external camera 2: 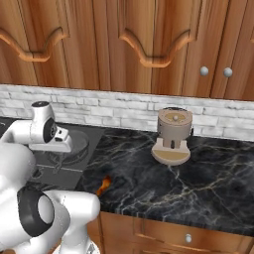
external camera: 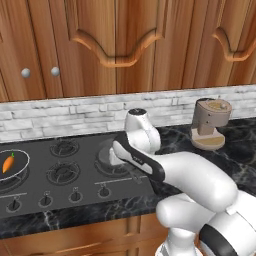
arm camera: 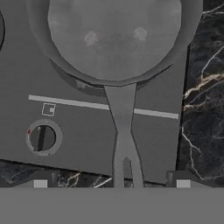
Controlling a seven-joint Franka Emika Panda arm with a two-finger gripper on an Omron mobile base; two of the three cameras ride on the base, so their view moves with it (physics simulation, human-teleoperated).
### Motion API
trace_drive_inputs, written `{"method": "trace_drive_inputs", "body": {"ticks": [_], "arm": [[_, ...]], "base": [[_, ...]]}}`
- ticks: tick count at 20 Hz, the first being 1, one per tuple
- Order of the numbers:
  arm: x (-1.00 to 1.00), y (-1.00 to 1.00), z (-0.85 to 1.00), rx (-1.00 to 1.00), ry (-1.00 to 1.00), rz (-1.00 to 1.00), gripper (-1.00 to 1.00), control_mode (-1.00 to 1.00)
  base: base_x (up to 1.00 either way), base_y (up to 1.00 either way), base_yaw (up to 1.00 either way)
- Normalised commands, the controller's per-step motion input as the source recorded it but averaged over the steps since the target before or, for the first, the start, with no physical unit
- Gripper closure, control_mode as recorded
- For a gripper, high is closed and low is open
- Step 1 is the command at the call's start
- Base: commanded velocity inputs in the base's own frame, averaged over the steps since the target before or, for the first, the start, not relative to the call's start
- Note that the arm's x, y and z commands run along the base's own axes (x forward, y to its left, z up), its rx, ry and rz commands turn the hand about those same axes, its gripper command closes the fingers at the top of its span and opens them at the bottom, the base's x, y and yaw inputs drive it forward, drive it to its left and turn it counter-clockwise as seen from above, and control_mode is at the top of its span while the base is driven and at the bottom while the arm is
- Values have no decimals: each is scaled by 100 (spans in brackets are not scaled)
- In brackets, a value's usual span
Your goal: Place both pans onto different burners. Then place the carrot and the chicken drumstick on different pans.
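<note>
The plain dark grey pan [arm camera: 113, 39] sits on the right-hand burner of the stovetop [external camera: 85, 165], partly hidden behind my arm [external camera: 105, 156]. Its handle [arm camera: 124, 131] runs toward me between the two fingertips. My gripper [arm camera: 111, 180] hangs open above the handle's end, holding nothing. The silver-rimmed pan [external camera: 19, 171] rests on the far left burner with the orange carrot [external camera: 8, 163] lying in it. The golden-brown chicken drumstick [external camera 2: 104, 184] lies on the black marble counter just right of the stove's edge.
Two bare burners [external camera: 63, 147] [external camera: 62, 172] lie between the pans. Control knobs [arm camera: 43, 138] line the stove's front. A beige round appliance [external camera: 210, 122] [external camera 2: 172, 134] stands at the back of the marble counter [external camera 2: 188, 183]. Wooden cabinets hang above.
</note>
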Motion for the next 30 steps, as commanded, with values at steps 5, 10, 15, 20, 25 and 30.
{"method": "trace_drive_inputs", "body": {"ticks": [5, 10, 15, 20, 25, 30], "arm": [[-7, -83, 24, 1, 0, -33, -100, -100], [0, -100, 1, 9, 1, -40, -100, -100], [0, -95, -2, 3, 0, -30, -100, -100], [32, -58, -28, 0, 0, -17, -100, -100], [52, -33, -41, 0, 1, -6, -100, -100], [24, -46, -23, 0, 9, 0, -100, -100]], "base": [[0, 0, 0], [0, 0, 0], [0, 0, 0], [0, 0, 0], [0, 0, 0], [0, 0, 0]]}}
